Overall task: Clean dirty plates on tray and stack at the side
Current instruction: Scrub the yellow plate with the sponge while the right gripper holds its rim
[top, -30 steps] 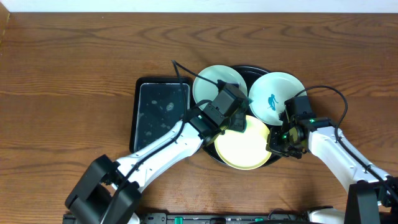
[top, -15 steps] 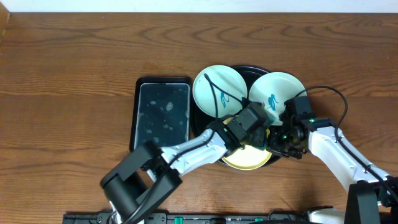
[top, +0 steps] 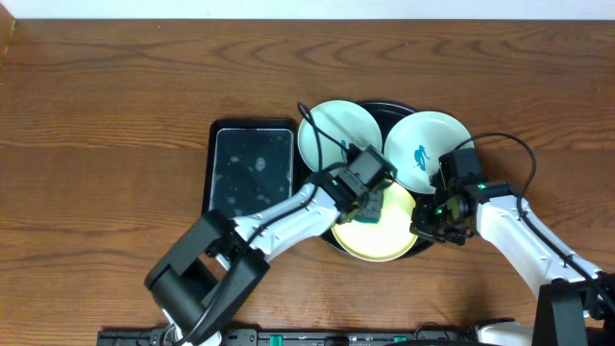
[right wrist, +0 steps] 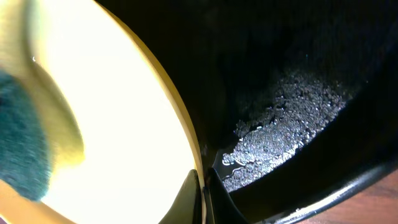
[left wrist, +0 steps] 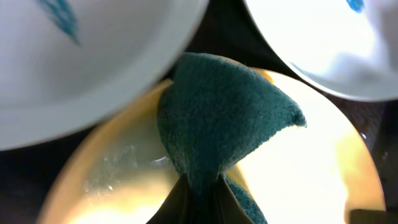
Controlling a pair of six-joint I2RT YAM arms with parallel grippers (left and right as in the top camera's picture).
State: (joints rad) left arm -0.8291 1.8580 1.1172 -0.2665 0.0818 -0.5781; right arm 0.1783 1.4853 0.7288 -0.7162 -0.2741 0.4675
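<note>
Left gripper (left wrist: 199, 188) is clamped on a dark teal sponge (left wrist: 217, 118), which is pressed onto the yellow plate (top: 392, 238). Right gripper (right wrist: 203, 186) is closed on that plate's rim, apparently to steady it.

Step judged: scrubbing of the first plate, at the front of the round black tray (top: 386, 106). No plate is stacked at the side yet, so the task looks early.

Next move as judged: the plate's face to be wiped across, the rim pinch to be held so the plate is not spun or slid, then the plate to be lifted out to the table.

Count:
- plates: 3. One yellow; two mint, left (top: 327, 130) and right (top: 432, 135), both resting on the tray's back rim, both marked teal
- sponge: 1
- round tray: 1
- rectangular black tray (top: 252, 173): 1, left of the round tray, wet spots only
</note>
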